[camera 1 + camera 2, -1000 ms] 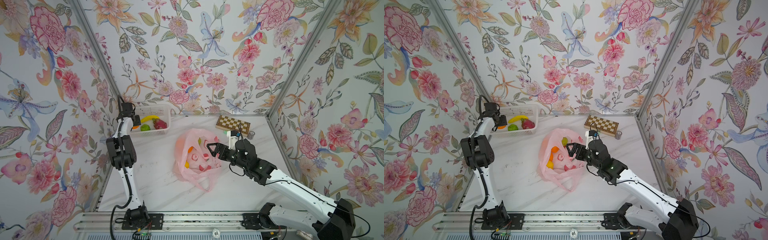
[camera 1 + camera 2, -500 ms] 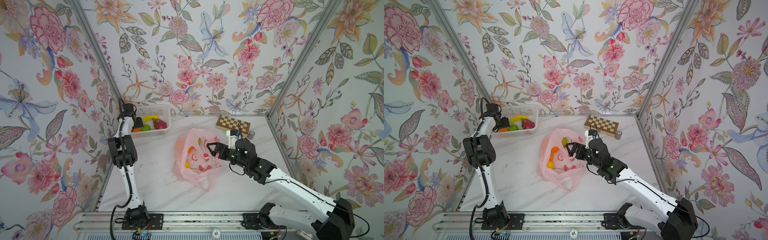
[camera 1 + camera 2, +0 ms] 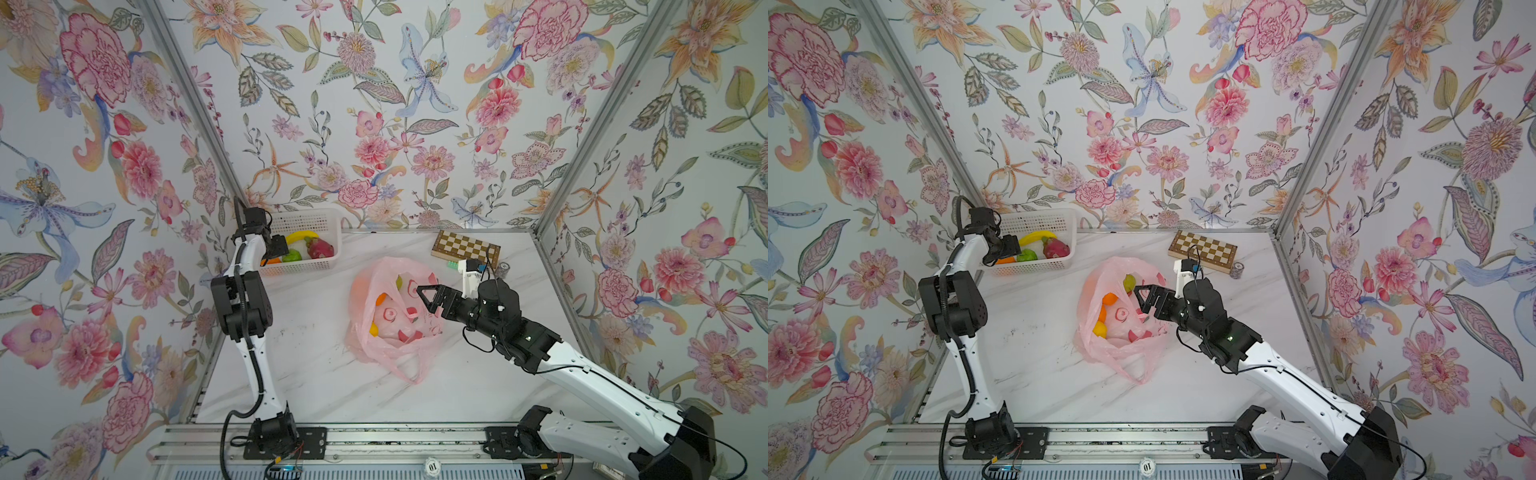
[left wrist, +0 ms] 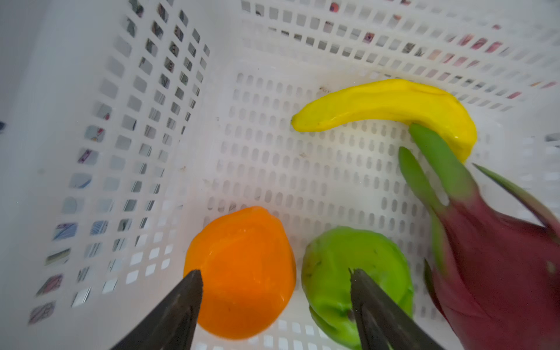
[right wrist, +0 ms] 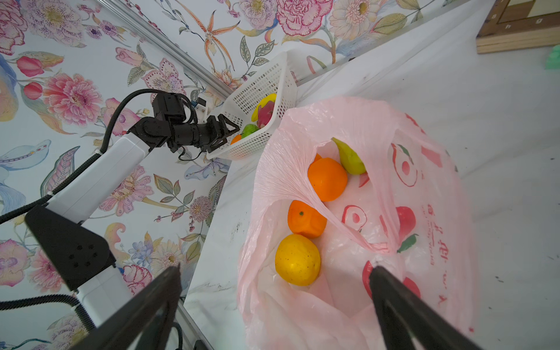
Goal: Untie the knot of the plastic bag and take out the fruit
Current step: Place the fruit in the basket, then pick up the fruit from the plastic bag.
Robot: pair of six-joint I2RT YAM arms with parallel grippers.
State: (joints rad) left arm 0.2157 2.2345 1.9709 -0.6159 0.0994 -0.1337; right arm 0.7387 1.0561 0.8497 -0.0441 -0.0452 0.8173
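The pink plastic bag point(image 3: 395, 336) point(image 3: 1129, 349) lies mid-table with its mouth gaping; the knot is out of view. Fruit sits inside it: two oranges point(image 5: 327, 178) point(image 5: 306, 218), a yellow one point(image 5: 298, 259) and a green one point(image 5: 350, 157). My right gripper point(image 3: 426, 297) point(image 5: 275, 268) hangs open just above the bag's right side, holding nothing. My left gripper point(image 3: 282, 246) point(image 4: 274, 274) is open inside the white basket point(image 3: 307, 214). An orange point(image 4: 242, 266) lies on the basket floor below its fingers, beside a green fruit point(image 4: 348, 263) and a dragon fruit point(image 4: 500, 266).
A yellow banana point(image 4: 388, 103) lies at the basket's far side. A folded chessboard point(image 3: 465, 247) and a small dark cylinder point(image 3: 503, 270) stand at the back right. Floral walls close in the table on three sides.
My left gripper's jaws have spread apart over the basket, and the orange now rests on its floor. The right arm has barely moved.
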